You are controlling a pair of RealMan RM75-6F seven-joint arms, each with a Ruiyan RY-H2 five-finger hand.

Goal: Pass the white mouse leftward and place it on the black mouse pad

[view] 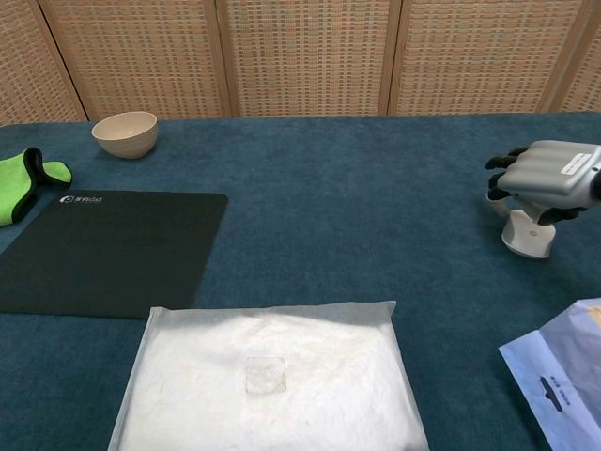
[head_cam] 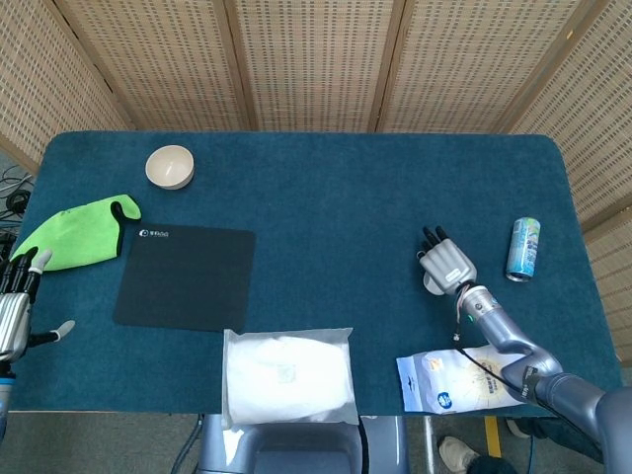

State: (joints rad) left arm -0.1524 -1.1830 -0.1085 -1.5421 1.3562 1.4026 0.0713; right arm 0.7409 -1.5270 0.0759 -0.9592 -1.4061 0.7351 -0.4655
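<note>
The white mouse (view: 526,239) sits right of centre on the blue table, tipped up under my right hand (view: 550,173). That hand covers it from above and grips it, fingers curled down around it. In the head view only a sliver of the mouse (head_cam: 431,282) shows beside the right hand (head_cam: 447,265). The black mouse pad (head_cam: 186,276) lies flat at the left, bare, also seen as the mouse pad (view: 103,249) in the chest view. My left hand (head_cam: 15,308) hangs at the table's left edge, fingers apart, holding nothing.
A beige bowl (head_cam: 170,166) and a green cloth (head_cam: 79,232) lie beyond the pad. A white padded bag (head_cam: 288,375) sits at the front edge, a blue-white pouch (head_cam: 459,380) at the front right, and a can (head_cam: 523,249) at the far right.
</note>
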